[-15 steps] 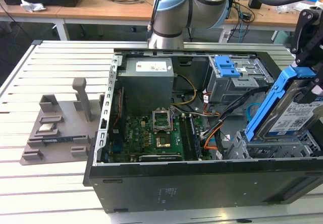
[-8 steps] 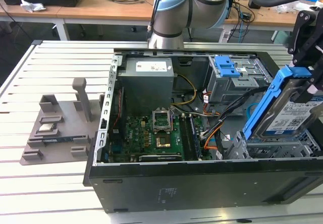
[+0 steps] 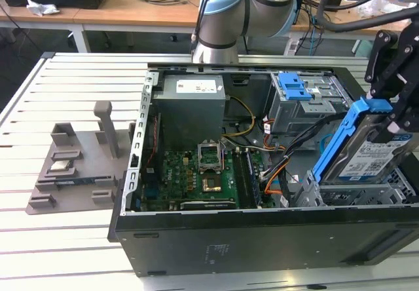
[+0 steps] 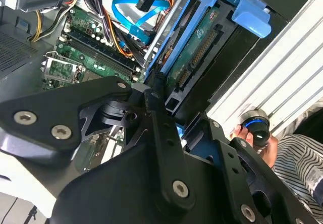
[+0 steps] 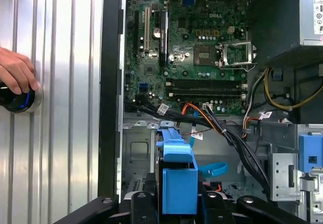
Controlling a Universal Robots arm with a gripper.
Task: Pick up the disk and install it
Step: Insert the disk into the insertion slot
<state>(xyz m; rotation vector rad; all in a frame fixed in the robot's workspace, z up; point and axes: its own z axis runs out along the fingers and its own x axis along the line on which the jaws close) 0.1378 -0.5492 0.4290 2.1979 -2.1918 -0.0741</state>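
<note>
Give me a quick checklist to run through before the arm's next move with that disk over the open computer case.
1. Grip: ok. The gripper is shut on the disk at its blue bracket.
2. Position: ok. The disk is over the grey bay at the exterior view's right end of the case.
3. Level: not ok. The disk is tilted.
4. Cables: cannot tell. Several black cables run close beside the bay.
5. Person: ok. A hand rests on a round button on the table, outside the case.
</note>
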